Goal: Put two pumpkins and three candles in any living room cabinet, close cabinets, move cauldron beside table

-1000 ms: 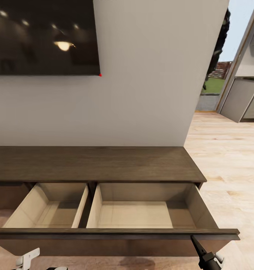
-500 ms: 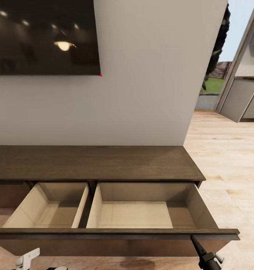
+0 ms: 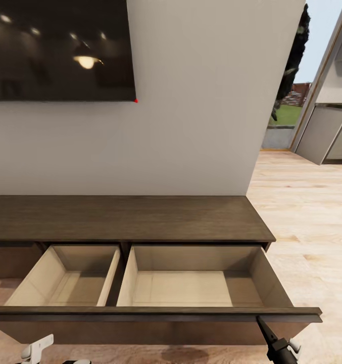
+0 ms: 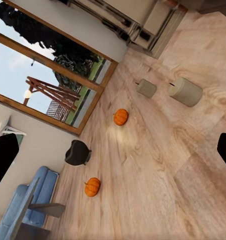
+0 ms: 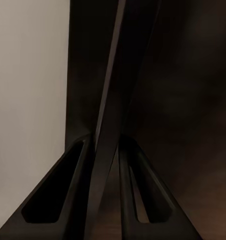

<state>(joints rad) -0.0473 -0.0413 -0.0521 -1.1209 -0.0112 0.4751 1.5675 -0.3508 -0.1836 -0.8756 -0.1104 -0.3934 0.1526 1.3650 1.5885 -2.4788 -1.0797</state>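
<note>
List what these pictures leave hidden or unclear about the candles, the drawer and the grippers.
- Candles: two show in the left wrist view; a third cannot be found.
- Left gripper: fingertips cut off by the picture's edges.
- Cabinet: left end cut off in the head view.
- Right gripper: fingers straddle the drawer front; contact too dark to judge.

R claw (image 5: 107,165) pinching thin dark drawer-front edge (image 5: 113,85) (cabinet), fingers (image 5: 60,195) either side, pale surface beside

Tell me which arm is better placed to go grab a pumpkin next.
Probably the left. Its open gripper is free and its wrist view faces both pumpkins on the floor. The right gripper is clamped on the open cabinet drawer's front edge.
</note>
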